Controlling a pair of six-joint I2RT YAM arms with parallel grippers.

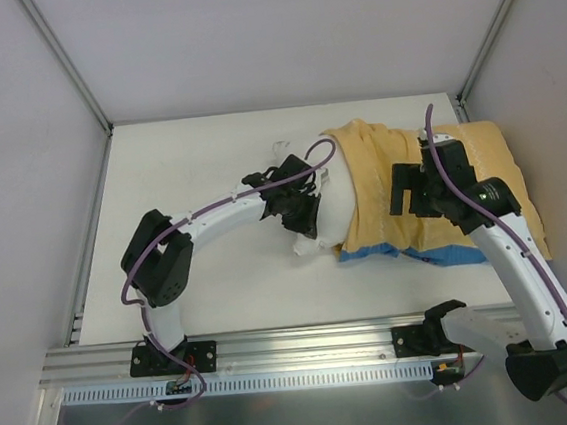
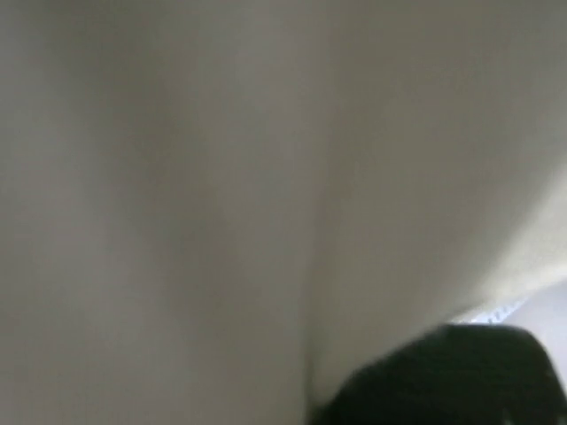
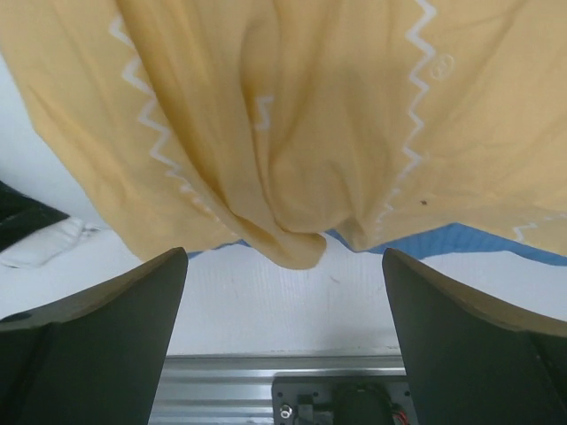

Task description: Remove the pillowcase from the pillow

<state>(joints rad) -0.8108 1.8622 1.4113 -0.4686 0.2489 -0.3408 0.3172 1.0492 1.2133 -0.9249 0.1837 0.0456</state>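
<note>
**A:** What does the top view show that the wrist views do not?

**B:** The whole layout. The pillowcase lies yellow-orange face up on the right half of the table, with a blue edge along its near side. The pillow sits inside it. Only its white left end sticks out of the open end, and the rest is covered. The left gripper is at that bare end, and the right gripper is over the middle of the cover.

**A:** And the right wrist view?

**B:** It shows detail that the top view lacks. There are white zigzag lines on the yellow fabric, and a bunched fold lies just ahead of the fingers. The fingers are spread wide with nothing held between them. The aluminium rail at the table's near edge shows below.

**A:** What is hard to make out?

**B:** The left wrist view is filled by a blurred off-white surface, with a dark shape at the lower right corner. In the top view the arm's own body covers the left fingertips, but that gripper is gripping. The pillow's tag cannot be made out.
</note>
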